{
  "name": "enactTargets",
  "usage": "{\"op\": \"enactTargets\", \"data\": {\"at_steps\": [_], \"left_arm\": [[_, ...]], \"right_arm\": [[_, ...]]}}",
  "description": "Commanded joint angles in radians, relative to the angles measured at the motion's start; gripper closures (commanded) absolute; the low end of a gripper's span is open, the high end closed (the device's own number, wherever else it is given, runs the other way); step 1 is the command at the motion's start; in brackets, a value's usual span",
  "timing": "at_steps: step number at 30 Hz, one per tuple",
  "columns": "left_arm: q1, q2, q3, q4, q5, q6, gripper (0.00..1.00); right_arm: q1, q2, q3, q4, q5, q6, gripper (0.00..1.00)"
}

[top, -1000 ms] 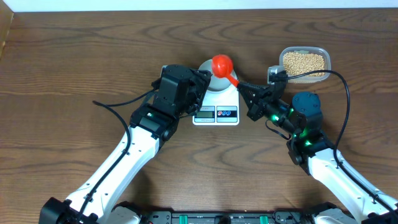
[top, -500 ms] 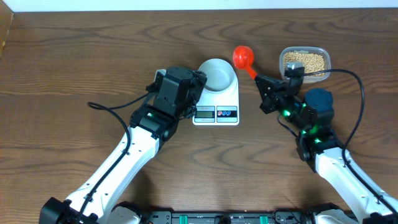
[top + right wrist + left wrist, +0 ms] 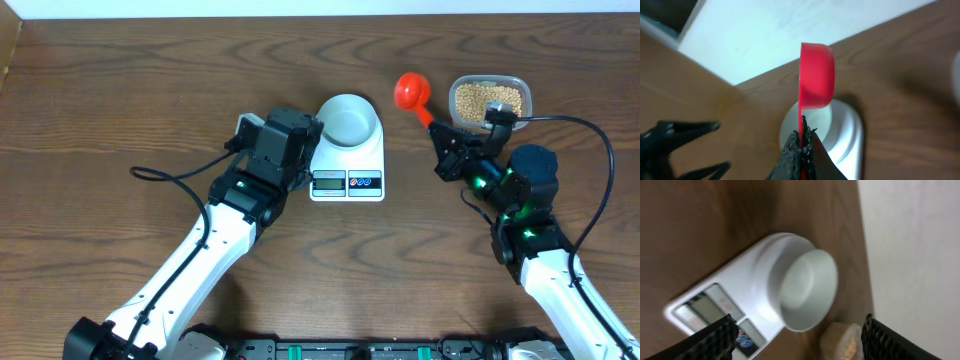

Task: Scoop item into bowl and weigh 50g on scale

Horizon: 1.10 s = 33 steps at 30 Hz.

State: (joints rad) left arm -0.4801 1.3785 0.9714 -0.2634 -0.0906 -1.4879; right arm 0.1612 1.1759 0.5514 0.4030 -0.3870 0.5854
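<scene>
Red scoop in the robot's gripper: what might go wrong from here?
The right gripper pinches the scoop only by its thin handle, so it could twist and spill beans. The left gripper sits close beside the scale; a nudge might falsify the weight or shift the bowl.

Left claw (image 3: 801, 341) gapes wide while right claw (image 3: 801, 140) is pinched tight.

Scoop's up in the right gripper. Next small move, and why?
Probably have the right gripper swing the scoop over the tub and dip into the beans: the bowl on the scale looks empty, and the scoop hangs short of the tub.
</scene>
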Motion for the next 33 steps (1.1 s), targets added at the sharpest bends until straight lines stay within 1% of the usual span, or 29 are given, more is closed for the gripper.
{"op": "enactTargets", "data": {"at_steps": [1, 4, 7, 13, 15, 19, 24, 25, 27, 29, 33], "left_arm": [[-0.002, 0.000, -0.010, -0.061, -0.030, 0.012, 0.19], [-0.002, 0.000, -0.010, -0.118, -0.022, 0.012, 0.19], [-0.002, 0.000, -0.010, -0.156, -0.023, 0.012, 0.18], [-0.002, 0.000, -0.010, -0.158, -0.023, 0.022, 0.17], [-0.001, 0.000, -0.010, -0.140, -0.025, 0.080, 0.17], [-0.001, -0.002, -0.010, -0.078, -0.026, 0.246, 0.18], [-0.001, -0.004, -0.010, -0.021, -0.004, 0.452, 0.18], [-0.001, -0.005, -0.010, -0.018, 0.008, 0.489, 0.20], [-0.001, -0.008, -0.010, -0.019, 0.039, 0.561, 0.31], [-0.001, -0.008, -0.010, -0.023, 0.061, 0.631, 0.45], [-0.001, -0.008, -0.010, -0.059, 0.052, 0.658, 0.71]], "right_arm": [[0.004, -0.004, 0.019, 0.041, 0.113, -0.094, 0.98], [0.003, -0.004, 0.042, 0.056, 0.136, -0.095, 0.99], [0.003, -0.001, 0.081, 0.040, 0.138, -0.133, 0.99], [0.003, 0.008, 0.161, -0.069, 0.134, -0.183, 0.99], [0.003, 0.008, 0.169, -0.106, 0.134, -0.184, 0.99], [0.003, 0.008, 0.170, -0.150, 0.129, -0.189, 0.99], [0.003, 0.008, 0.170, -0.181, 0.068, -0.222, 0.99], [0.003, 0.008, 0.170, -0.184, 0.066, -0.227, 0.99], [0.003, 0.008, 0.170, -0.191, 0.066, -0.245, 0.99], [0.003, 0.008, 0.170, -0.195, 0.066, -0.256, 0.99], [0.003, 0.008, 0.171, -0.195, 0.062, -0.286, 0.99]]}}
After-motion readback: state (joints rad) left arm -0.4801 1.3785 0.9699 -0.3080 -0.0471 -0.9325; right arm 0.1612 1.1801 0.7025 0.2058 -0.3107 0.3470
